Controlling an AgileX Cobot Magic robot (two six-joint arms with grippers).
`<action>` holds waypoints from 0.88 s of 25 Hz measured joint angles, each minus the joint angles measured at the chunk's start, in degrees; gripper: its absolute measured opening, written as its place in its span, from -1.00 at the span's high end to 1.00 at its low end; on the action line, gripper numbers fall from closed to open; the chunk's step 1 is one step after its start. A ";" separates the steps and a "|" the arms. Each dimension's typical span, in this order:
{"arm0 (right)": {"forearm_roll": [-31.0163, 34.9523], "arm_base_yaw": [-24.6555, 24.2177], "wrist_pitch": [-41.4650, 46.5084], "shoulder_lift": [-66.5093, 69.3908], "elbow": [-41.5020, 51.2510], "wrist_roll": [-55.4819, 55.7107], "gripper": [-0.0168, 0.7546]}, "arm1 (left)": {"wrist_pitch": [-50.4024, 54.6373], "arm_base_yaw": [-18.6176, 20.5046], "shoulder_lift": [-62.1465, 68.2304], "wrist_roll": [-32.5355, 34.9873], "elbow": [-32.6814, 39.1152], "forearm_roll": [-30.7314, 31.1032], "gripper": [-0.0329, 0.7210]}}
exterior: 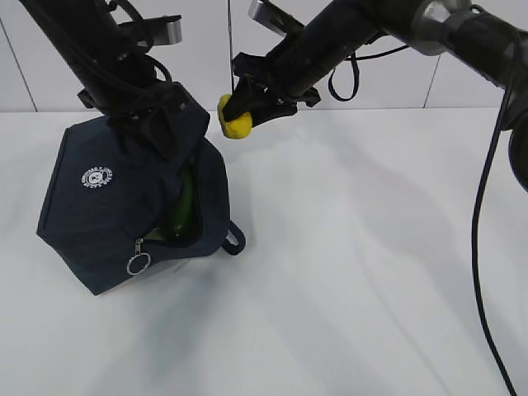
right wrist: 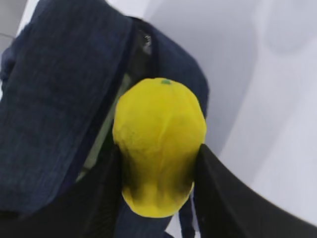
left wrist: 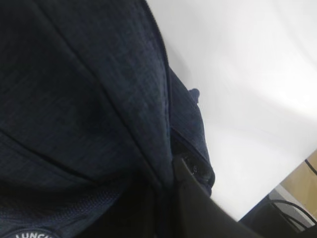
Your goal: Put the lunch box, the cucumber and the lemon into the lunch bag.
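Right wrist view first: my right end effector [right wrist: 158,198] is clamped on the lemon [right wrist: 159,144], one dark finger on each flank, and the open mouth of the lunch bag [right wrist: 59,99] sits just past the fruit, so I judge the lemon is held high to drop it in. From the exterior view the lemon [exterior: 233,117] hangs in the air beside the bag's raised top edge, not yet over the opening. My left end effector [exterior: 153,115] is bunched into the navy fabric at the top of the lunch bag [exterior: 107,206], which I read as lifting it to keep the mouth gaping; the jaws are shut on the thin fabric. Inside the gap the cucumber [exterior: 183,210] lies lengthwise, and something pale shows beneath it near the zipper ring [exterior: 137,264], perhaps the lunch box. All this rests on a plain white table [exterior: 355,289] with pale wall panels [exterior: 206,49] behind.
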 joint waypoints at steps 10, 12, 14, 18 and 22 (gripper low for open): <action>15.11 0.00 -0.10 0.00 10.32 -10.81 0.11 | -0.55 0.00 -0.84 -1.41 0.00 0.14 0.87; 18.91 0.00 -0.20 0.00 12.73 -13.34 0.11 | -0.55 0.00 -0.84 -1.51 0.00 0.14 0.87; 21.93 0.00 -0.39 0.00 14.70 -15.65 0.11 | -0.55 0.00 -0.84 -1.60 0.00 0.28 0.87; 27.80 0.00 -0.70 0.00 18.09 -19.68 0.11 | -0.55 0.00 -0.84 -1.72 0.00 0.63 0.87; 31.63 0.00 -0.98 0.00 19.65 -21.32 0.08 | -0.55 0.00 -0.84 -1.82 0.00 0.83 0.87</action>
